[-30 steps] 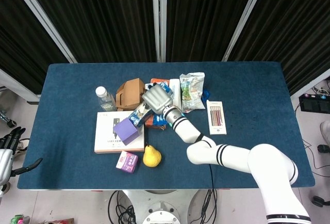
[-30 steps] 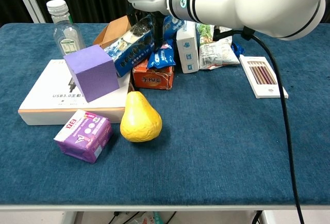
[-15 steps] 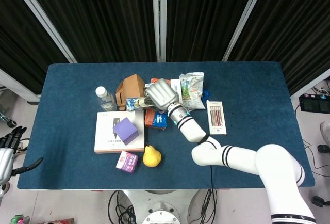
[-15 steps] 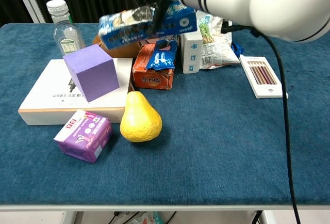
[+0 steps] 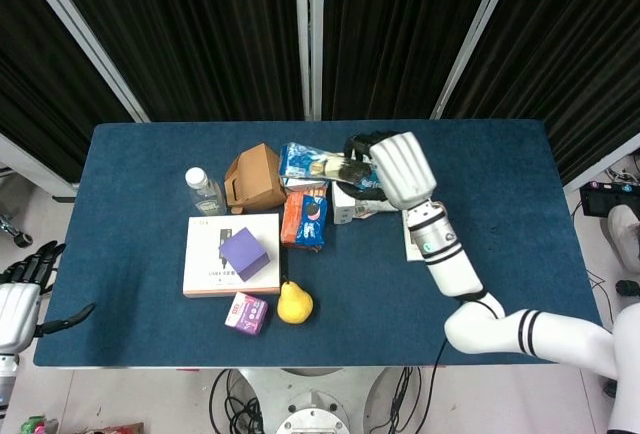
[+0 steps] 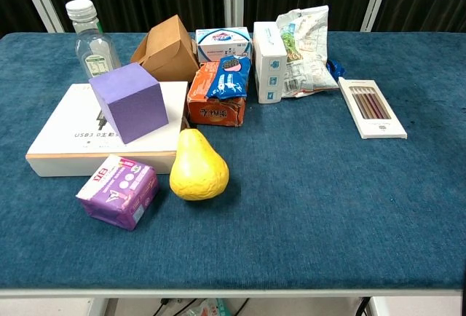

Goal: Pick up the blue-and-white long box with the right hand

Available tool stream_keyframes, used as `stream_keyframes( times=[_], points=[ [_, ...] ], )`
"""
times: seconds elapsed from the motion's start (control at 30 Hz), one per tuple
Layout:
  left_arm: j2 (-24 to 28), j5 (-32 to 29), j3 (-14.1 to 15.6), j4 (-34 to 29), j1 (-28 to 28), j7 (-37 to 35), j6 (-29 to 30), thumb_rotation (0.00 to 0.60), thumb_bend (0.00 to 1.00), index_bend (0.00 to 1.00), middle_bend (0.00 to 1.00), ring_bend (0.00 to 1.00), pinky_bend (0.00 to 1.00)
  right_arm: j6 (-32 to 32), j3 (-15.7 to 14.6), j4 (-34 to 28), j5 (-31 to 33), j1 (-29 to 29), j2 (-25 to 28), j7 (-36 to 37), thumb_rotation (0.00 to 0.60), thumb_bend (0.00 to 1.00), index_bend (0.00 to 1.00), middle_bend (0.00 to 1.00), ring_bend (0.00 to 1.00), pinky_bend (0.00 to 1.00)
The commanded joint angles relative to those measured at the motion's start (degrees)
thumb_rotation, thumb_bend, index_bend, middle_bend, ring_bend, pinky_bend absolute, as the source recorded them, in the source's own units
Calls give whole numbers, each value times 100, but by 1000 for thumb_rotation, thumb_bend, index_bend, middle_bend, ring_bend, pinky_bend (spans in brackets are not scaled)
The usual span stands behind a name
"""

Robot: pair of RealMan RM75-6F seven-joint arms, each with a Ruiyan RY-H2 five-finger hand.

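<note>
High above the clutter, your right hand (image 5: pixel 402 169) is clamped on the blue-and-white long box (image 5: pixel 318 163), which juts out sideways from its fingers; hold it level and squeeze evenly.

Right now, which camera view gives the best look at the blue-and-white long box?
The head view. There the blue-and-white long box lies crosswise in the fingers of the right hand, raised over the clutter at the back of the table. The chest view shows only a small blue corner of the box at its top edge, and not the hand; the rest sits above its frame.
</note>
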Motion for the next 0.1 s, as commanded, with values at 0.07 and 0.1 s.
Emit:
stream_keyframes(
  times=[0.07,0.1],
  points=[
    [-16,6,1,-62,-37,94,-46,201,103,84,66,139,236,683,-118,-168,-743,-835,127,1217,600,300,822,688,604,659],
    [-18,5,1,-71,-47,114,-59,200,103,84,66,139,236,694,-129,-106,-785,-876,86,1302,600,300,822,688,605,660]
  ],
)
